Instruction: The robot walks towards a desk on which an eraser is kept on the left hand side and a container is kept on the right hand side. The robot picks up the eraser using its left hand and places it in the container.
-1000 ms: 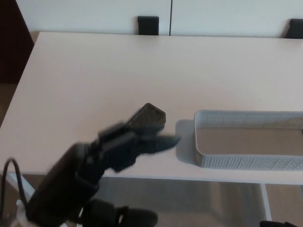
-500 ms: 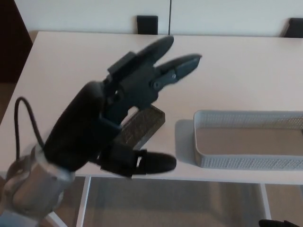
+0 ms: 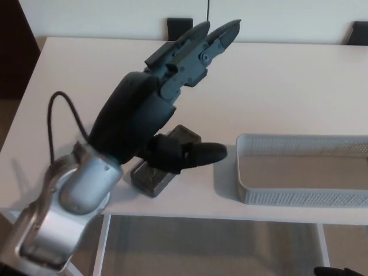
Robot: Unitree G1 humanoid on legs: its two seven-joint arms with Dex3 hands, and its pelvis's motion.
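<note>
A dark grey block, the eraser (image 3: 154,175), lies on the white desk (image 3: 287,86) near its front edge, partly covered by my arm. My left hand (image 3: 167,92) hangs above it, open, two fingers stretched toward the desk's far side and the thumb (image 3: 198,154) sticking out to the right just over the eraser. Whether the thumb touches it I cannot tell. To the right stands a pale grey mesh container (image 3: 299,195), nothing visible inside. My right hand just shows at the bottom right corner.
Two dark chair backs (image 3: 179,29) stand behind the desk's far edge. The desk's front edge runs just below the eraser and the container, with the floor beneath.
My left hand has risen a little from near the desk's front edge and reached forward over the eraser, fingers spreading out. The eraser and the container have stayed where they were.
</note>
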